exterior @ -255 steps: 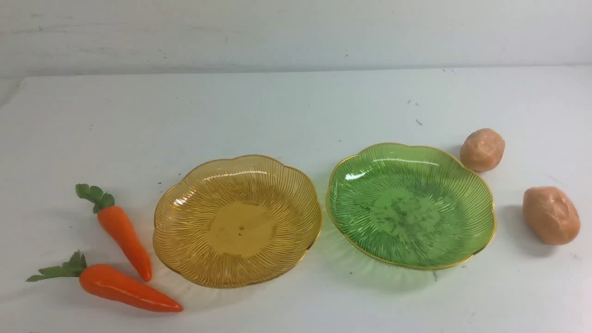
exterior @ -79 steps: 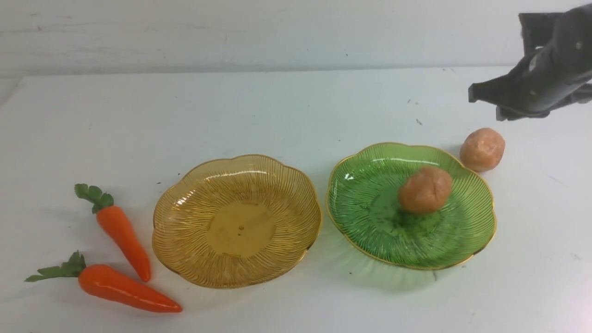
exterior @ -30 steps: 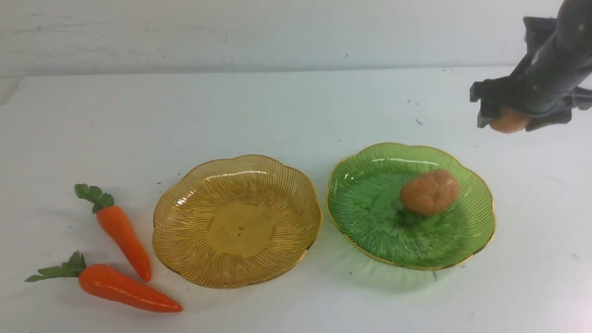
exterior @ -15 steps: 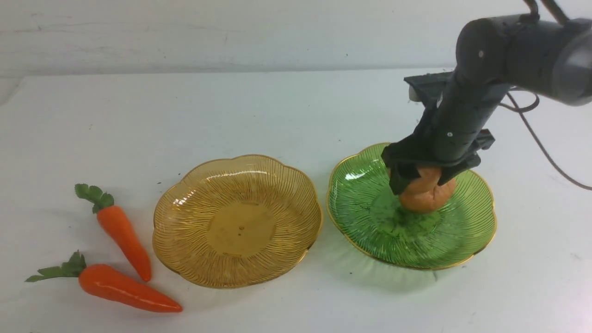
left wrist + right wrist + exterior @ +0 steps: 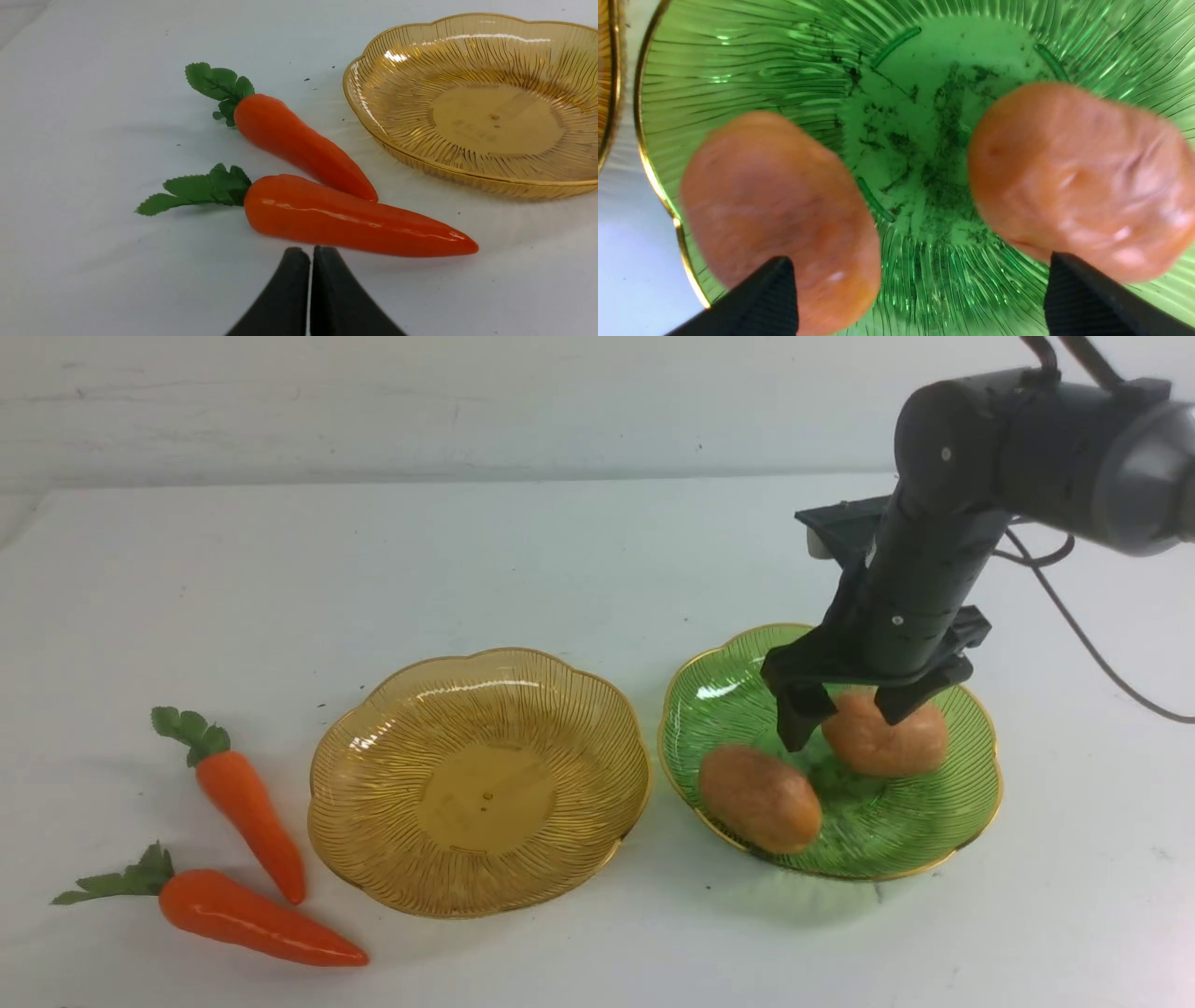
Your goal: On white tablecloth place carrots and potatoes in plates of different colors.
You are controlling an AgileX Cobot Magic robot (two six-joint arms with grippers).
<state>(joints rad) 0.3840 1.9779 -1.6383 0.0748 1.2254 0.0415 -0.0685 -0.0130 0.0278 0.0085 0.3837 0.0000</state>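
On the white tablecloth [image 5: 560, 551] two tan potatoes lie in the green plate [image 5: 976, 803], one at its front left [image 5: 759, 798] and one further back [image 5: 887, 735]. My right gripper [image 5: 845, 719] hangs open and empty just above them. The right wrist view shows both potatoes [image 5: 780, 205] [image 5: 1078, 172] on the green plate [image 5: 915, 116], apart, with my open gripper [image 5: 920, 266] over the gap. Two orange carrots [image 5: 250, 812] [image 5: 252, 919] lie left of the amber plate [image 5: 476, 784]. My left gripper [image 5: 310, 254] is shut and empty, held well above the table, back from the carrots.
The amber plate [image 5: 467, 116] holds nothing and sits beside the green one, rims nearly touching. The second carrot [image 5: 299, 142] lies with its tip against the nearer one. The right arm's cable [image 5: 1092, 644] hangs over the table's right side.
My right gripper carried the second potato over the green plate, opened and let it go. Both potatoes now lie apart in the plate.
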